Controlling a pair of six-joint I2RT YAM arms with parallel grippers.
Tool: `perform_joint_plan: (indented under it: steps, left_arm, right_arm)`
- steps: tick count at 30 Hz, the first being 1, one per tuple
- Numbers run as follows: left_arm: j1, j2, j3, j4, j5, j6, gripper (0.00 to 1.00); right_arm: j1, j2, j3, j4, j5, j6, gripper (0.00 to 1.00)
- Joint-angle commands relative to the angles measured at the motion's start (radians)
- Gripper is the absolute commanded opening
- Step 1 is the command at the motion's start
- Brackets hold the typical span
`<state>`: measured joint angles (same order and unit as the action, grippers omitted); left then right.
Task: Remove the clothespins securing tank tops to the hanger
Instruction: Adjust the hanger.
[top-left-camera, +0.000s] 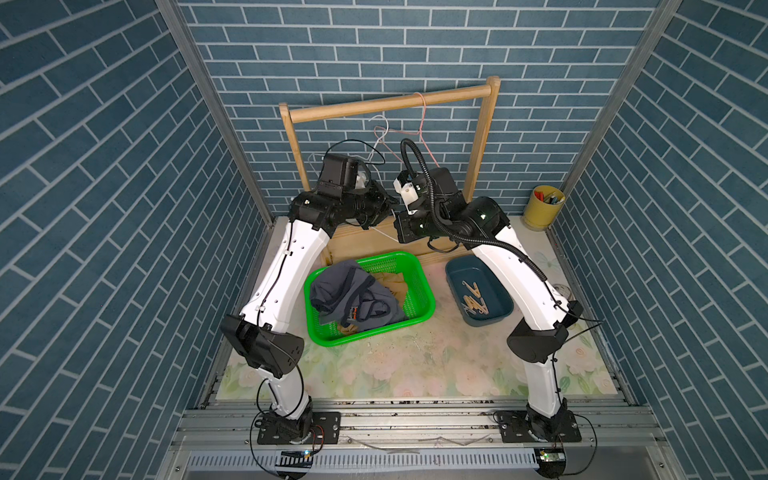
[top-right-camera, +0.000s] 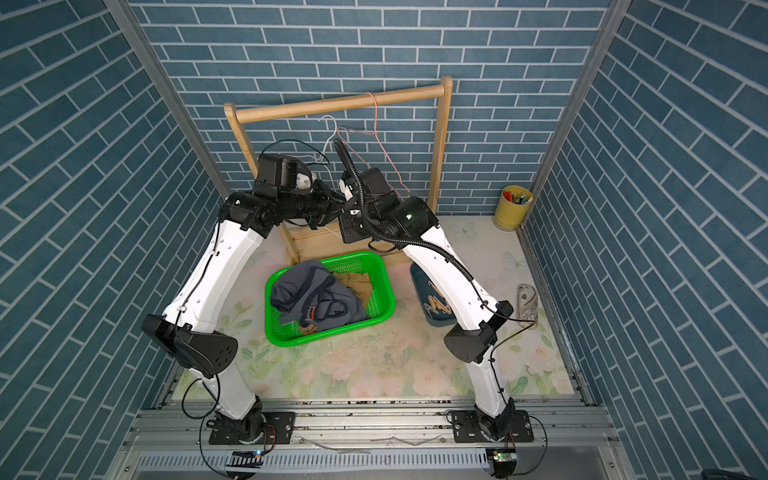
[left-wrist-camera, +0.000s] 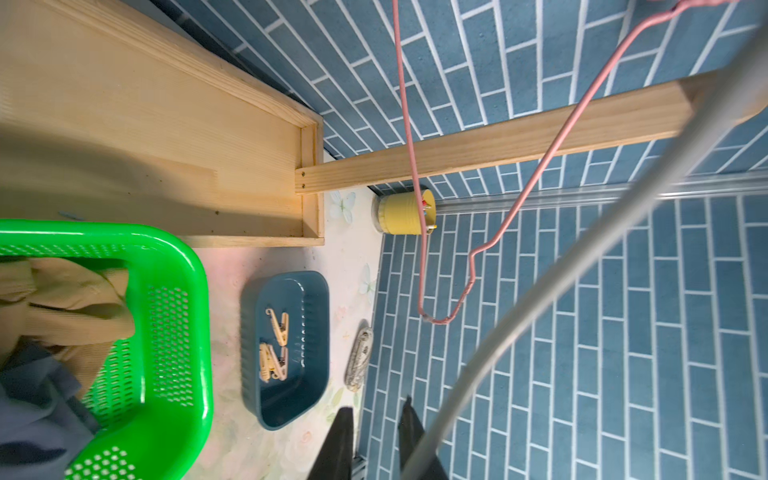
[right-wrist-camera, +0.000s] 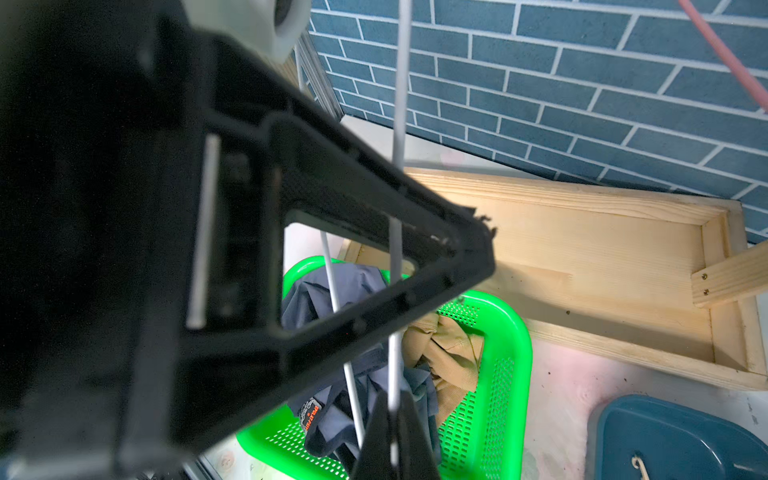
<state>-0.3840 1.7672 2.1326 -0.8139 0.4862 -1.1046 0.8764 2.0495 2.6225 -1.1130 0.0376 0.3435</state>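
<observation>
The clothespins (top-left-camera: 474, 302), pale wood with metal springs, lie in the blue bin (top-left-camera: 465, 270) on the right of the tabletop (top-left-camera: 415, 361): most in a loose heap toward its near end, one a little apart on the far side. The tank tops sit crumpled in the green basket (top-left-camera: 428, 291) left of the bin. The grey-blue tank top (top-left-camera: 353, 291) is uppermost, its red-orange label showing and a fold over the far left rim. The tan tank top (top-left-camera: 395, 282) lies under it, showing at the far right. Both arms meet above the wooden rack's base (left-wrist-camera: 166, 145). The right gripper (right-wrist-camera: 395, 411) is clamped on the wire of the white hanger (right-wrist-camera: 401, 83). The left gripper (left-wrist-camera: 376, 415) is at the same hanger. Its wrist view shows a gap between the fingers with the wire crossing one of them, so I cannot tell whether it grips. The pink hanger (top-left-camera: 423, 112) hangs from the rail (top-left-camera: 390, 104). The basket's far rim is close to the rack base, and a strip of bare tabletop separates basket and bin. The near half of the tabletop is open. A yellow cup (top-left-camera: 542, 208) stands in the far right corner and a patterned pouch (top-right-camera: 528, 299) lies by the right wall.
</observation>
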Motion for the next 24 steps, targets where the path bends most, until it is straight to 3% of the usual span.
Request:
perform_joint_plan:
  steps: [1,4,5,7,9,14,18,24]
  left_arm:
    - [-0.003,0.016,0.035,0.001,0.014,-0.026,0.06]
    - [-0.003,0.033,0.075,-0.02,0.016,-0.023,0.0]
    - [-0.003,0.041,0.091,-0.025,0.022,-0.021,0.0]
    - [-0.002,0.06,0.13,-0.046,0.032,-0.009,0.0]
    - [-0.001,0.089,0.195,-0.09,0.039,0.026,0.0]
    - [0.009,0.158,0.354,-0.178,0.09,0.111,0.0]
    - [0.013,0.164,0.358,-0.139,0.166,0.13,0.0]
    - [0.011,0.161,0.368,-0.134,0.212,0.166,0.0]
  right_arm:
    - [-0.004,0.009,0.02,0.023,0.013,0.022,0.0]
    - [-0.003,0.01,0.02,0.017,0.029,0.025,0.0]
    - [-0.005,0.006,0.021,0.015,0.038,0.027,0.05]
    - [-0.005,-0.006,0.02,0.005,0.056,0.029,0.28]
    - [-0.005,-0.033,0.006,0.0,0.075,0.027,0.34]
    - [-0.006,-0.189,-0.153,0.088,0.11,0.024,0.36]
    - [-0.007,-0.318,-0.3,0.159,0.162,0.031,0.37]
    - [-0.018,-0.393,-0.403,0.163,0.18,0.039,0.37]
